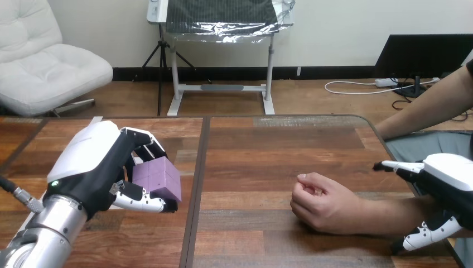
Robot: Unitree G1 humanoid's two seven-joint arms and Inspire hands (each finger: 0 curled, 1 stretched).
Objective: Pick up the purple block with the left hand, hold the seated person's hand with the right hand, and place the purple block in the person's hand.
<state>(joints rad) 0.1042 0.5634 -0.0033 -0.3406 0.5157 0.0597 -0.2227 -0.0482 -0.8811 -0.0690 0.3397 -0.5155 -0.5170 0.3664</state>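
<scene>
The wide brown wooden plank worktop [268, 151] spans the view, with a dark seam running front to back a little left of its middle. The robot's silver left forearm [50, 229] rises from the lower left corner and ends in the black-and-white left hand [103, 167], which sits over the worktop's left part. From the right edge, the person's bare forearm [379, 215] lies along the worktop, pointing left. It ends in the person's hand [323, 204], loosely curled into a fist and resting on the wood right of centre. The robot's right hand [446, 176] sits over that forearm at the right edge, well back from the fist; whether it clasps the arm cannot be told. The small purple cube-shaped block [159, 177] is pinched in the left hand, fingers curled round its top and thumb under it, just left of the seam and well apart from the person's hand.
</scene>
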